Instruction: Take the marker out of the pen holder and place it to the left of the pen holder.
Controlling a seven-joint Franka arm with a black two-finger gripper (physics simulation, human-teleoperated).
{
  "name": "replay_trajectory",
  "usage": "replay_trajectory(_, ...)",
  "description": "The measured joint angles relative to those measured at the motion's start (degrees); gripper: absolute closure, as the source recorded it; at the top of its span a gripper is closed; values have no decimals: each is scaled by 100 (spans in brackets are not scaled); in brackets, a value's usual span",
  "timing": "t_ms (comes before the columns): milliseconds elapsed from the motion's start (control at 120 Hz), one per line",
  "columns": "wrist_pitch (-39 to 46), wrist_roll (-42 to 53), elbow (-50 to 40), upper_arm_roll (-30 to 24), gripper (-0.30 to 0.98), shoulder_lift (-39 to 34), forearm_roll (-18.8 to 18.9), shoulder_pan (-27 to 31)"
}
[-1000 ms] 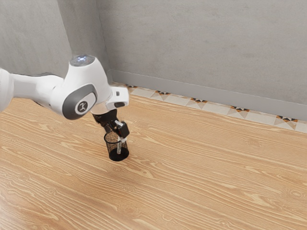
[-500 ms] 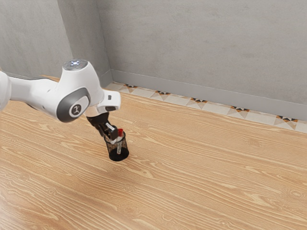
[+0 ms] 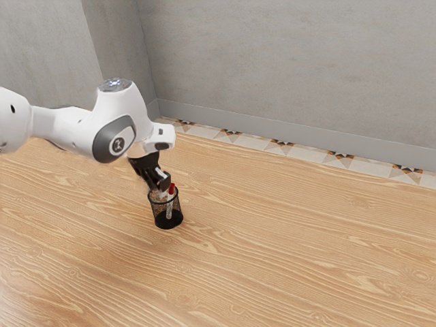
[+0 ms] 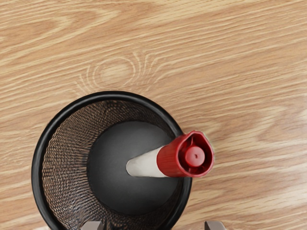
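Exterior view, from left to right: the white arm (image 3: 116, 119) enters from the left edge and bends down to the black gripper (image 3: 163, 189), whose tips lie at the near side of the pen holder (image 3: 163, 221), by its rim. The wood-grained tabletop (image 3: 286, 238) extends to both sides of the holder, with the tile band (image 3: 279, 147), grey skirting (image 3: 272, 131) and wall (image 3: 286, 61) beyond.

Wrist view: the jaws stand apart at the lower edge. The marker (image 4: 146, 165) is inside the holder, tilted, its red cap (image 4: 184, 154) leaning over the circular rim and projecting past it; wood surrounds the visible part of the rim.

Materials: the arm has smooth, glossy white shells with a dark grey oval cover; the holder is a black mesh cylinder with a rounded rim and a solid, dull base; the marker has a whitish barrel and a ridged, hollow-ended cap; the wall is mottled grey, and the tiles bear brown and cream star patterns.

Partly seen: the near part of the rim is cut off by the wrist view's edge, where a thin red strip between the fingertips cannot be identified.
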Motion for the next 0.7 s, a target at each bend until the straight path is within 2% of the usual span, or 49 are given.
replay_trajectory(275,-280,4,548,-121,43,496,-9,0)
replay_trajectory(575,-488,10,886,-155,31,736,-8,1)
replay_trajectory(700,-559,13,959,-153,37,797,-9,1)
